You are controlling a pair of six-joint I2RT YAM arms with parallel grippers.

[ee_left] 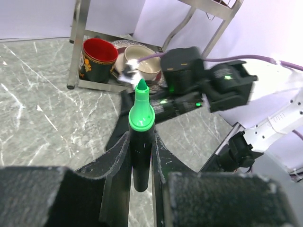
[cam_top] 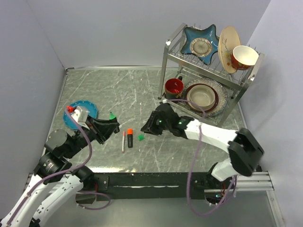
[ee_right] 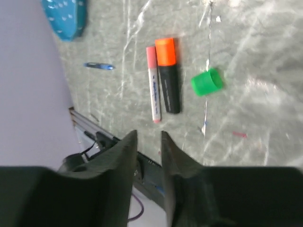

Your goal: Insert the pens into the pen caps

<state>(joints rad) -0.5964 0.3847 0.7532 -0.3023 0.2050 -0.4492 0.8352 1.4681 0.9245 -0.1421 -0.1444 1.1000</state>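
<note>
Left claw (ee_left: 141, 158) grips stubby black green-tipped marker (ee_left: 141, 118), uncapped; small green plastic cap (ee_right: 207, 82) loose on worktop (cam_top: 142, 94) — right claw (ee_right: 149, 142) narrowly parted, empty. Orange-capped black marker (ee_right: 169, 80), pink-capped white pen (ee_right: 153, 85) look done.

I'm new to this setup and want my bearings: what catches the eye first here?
The left gripper clamps a green-tipped marker, its tip bare. On the table between the arms lie a loose green cap, an orange-ended black marker and a thin white pen, with the right gripper hovering empty near them.
</note>
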